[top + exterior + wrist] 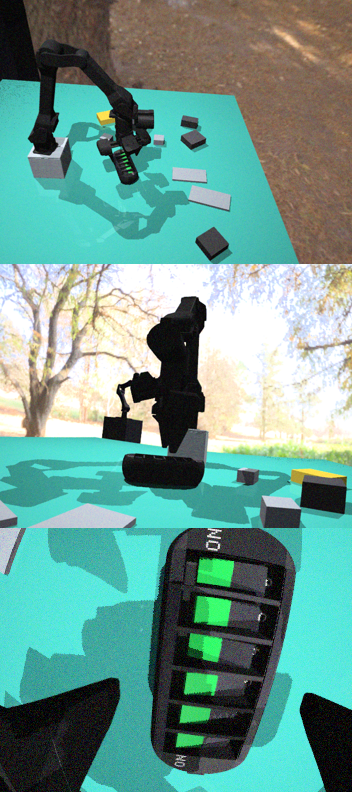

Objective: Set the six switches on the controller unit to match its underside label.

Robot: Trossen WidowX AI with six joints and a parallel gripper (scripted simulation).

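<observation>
Six green-and-dark rocker switches topped the dark grey, round-ended controller unit (124, 167) (163, 471) (220, 653), which lay flat on the turquoise counter (85, 227) (71, 447) (115, 728). I had my black, taper-fingered pincer (124, 150) (168, 449) (215, 696) spread wide, fingertips above the unit, holding nothing.

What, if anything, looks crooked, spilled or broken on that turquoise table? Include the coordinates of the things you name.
Nothing stands out: the dark switch unit (122, 168) (163, 470) (220, 663) sits flat, the two pale plates (189, 174) (209, 198) lie flat, and I see no spill or breakage.
</observation>
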